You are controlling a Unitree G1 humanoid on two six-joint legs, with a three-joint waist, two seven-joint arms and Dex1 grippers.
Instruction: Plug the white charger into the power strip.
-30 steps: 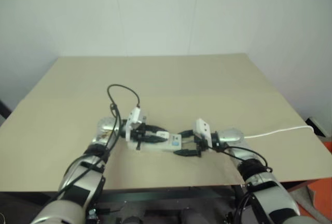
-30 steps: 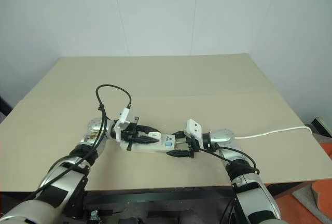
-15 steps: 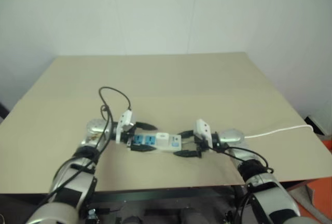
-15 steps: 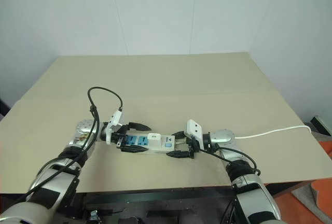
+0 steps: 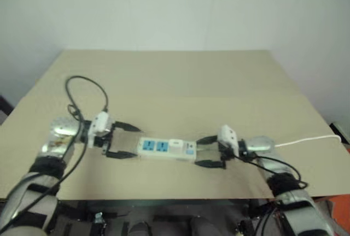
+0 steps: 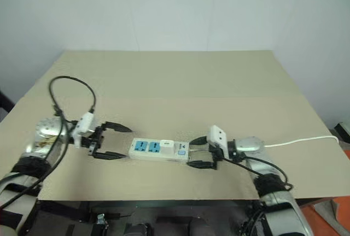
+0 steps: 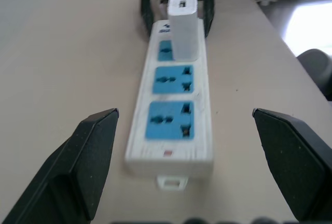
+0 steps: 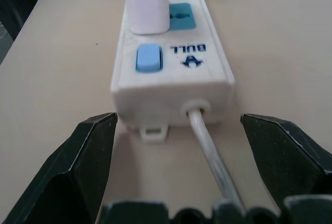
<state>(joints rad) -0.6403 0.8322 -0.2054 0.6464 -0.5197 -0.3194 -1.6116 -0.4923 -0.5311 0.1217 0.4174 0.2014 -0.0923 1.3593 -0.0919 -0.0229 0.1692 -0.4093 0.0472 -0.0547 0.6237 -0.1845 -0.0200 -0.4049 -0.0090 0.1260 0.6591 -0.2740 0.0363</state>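
Observation:
The power strip (image 5: pixel 164 148) lies flat near the table's front edge, its blue sockets facing up. The white charger (image 5: pixel 175 144) stands upright in the socket nearest the switch end (image 8: pixel 148 58). My left gripper (image 5: pixel 136 142) is open just off the strip's free end, with nothing between its fingers (image 7: pixel 93 151). My right gripper (image 5: pixel 198 152) is open at the cord end, with one finger (image 8: pixel 88 167) on each side of the cord (image 8: pixel 212 162), apart from the strip. From the left wrist the charger (image 7: pixel 184 27) shows beyond two free sockets.
The thin white cord (image 5: pixel 306 140) runs from the strip to the right and off the table's edge. The tan table (image 5: pixel 175 83) stretches back to a white wall. Its front edge runs close under the strip.
My left gripper has opened, let go of the charger and drawn back leftward off the strip. The right gripper has backed a little to the right. The charger stays upright in the strip.

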